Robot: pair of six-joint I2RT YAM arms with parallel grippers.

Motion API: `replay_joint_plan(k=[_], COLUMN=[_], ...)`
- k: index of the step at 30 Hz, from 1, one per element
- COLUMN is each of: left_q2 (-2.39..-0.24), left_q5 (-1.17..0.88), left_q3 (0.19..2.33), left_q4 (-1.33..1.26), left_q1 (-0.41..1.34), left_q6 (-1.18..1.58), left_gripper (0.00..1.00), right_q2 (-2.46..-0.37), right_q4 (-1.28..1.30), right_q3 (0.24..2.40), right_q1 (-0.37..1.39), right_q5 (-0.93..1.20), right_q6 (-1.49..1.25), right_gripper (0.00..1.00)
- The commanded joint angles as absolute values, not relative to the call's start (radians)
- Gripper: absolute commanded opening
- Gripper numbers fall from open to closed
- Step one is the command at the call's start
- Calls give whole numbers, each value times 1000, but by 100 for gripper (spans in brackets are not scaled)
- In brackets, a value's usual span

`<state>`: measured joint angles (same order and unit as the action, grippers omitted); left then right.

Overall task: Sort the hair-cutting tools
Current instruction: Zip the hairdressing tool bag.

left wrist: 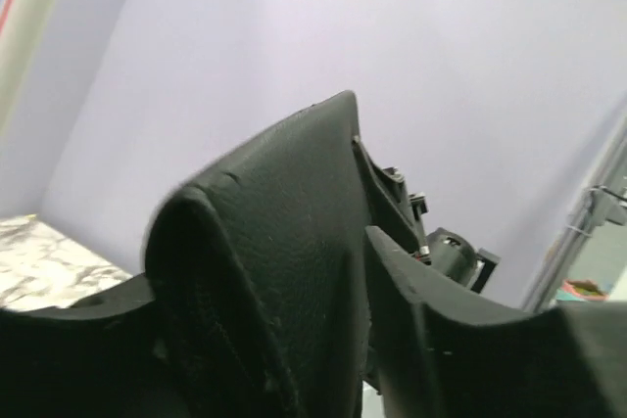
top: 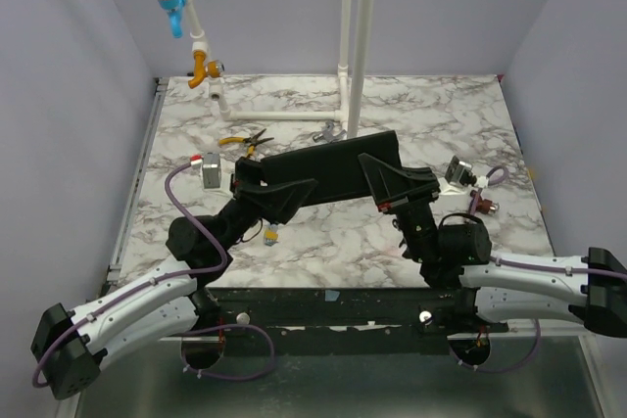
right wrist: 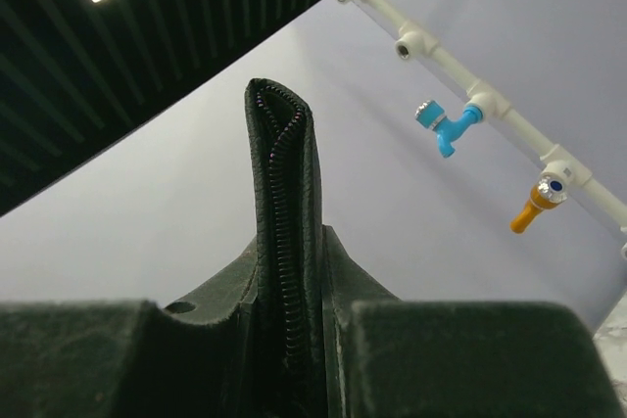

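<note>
My right gripper [top: 390,186] is pinched tight on the zippered edge of the black pouch [top: 333,165], at its right end, and the teeth run straight up between my fingers. My left gripper [top: 257,186] sits around the pouch's left end with leather against both fingers, but I cannot tell whether that grip is firm. The pouch hangs between both grippers, above the table [top: 333,242]. To do this well, I'd make the left hold sure before pulling, then part the mouth evenly without twisting. Just beyond the pouch, what looks like a chunky grey metal fitting lies on the marble. Beyond the pouch's left end lie the yellow-handled pliers [top: 245,141], which I'd leave alone. The scissors, the comb and the stick tool I cannot find.
</note>
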<state>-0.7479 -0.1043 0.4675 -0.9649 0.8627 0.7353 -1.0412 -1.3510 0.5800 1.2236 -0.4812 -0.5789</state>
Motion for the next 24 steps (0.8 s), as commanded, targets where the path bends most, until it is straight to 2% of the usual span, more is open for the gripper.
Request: replay_joint_plan(k=[1,4,5,6,9,10,12,15,20,24], left_q2=[-795,-822,-826,-825,-810,-798,-774,-749,-759,-819], left_q5=[-234,-334,-367,-396,-479,-506,-583,-693,-834,-954], left_q3=[534,544,548,550,557,575,629,689,782,829], left_q4=[-1127,-1156,-1158,-1151,-1121,-1071,-932,-825,-733,-832], left_q1=[806,770,755,741,694,677,632,578,517,499], left_q6=[842,889,901,916,953,958,947,940,949,1044], left_gripper=[45,20,4,0,0,0,0,0,0,0], right_q2=[-969,-923,-901,-882,-822,-802,-748,-684,-667,-711], right_q4=[-1273,-1185,-1142,-1118,-1026,-978,-870,-740,-505,-361], right_q3=[553,542,536,531,520,523,539,564,688,792], right_q1=[1232,1231,1232,1232,1232,1232,1231,1231,1231,1232], right_q5=[-439,-426,-427,-427,-435,-428,-407,-391,-251,-166], right_q6=[-621,-591,-585,-569,-530,-512,-483,-472,-459,-461], right_gripper=[1,1,1,1,1,7,29,47,51,57])
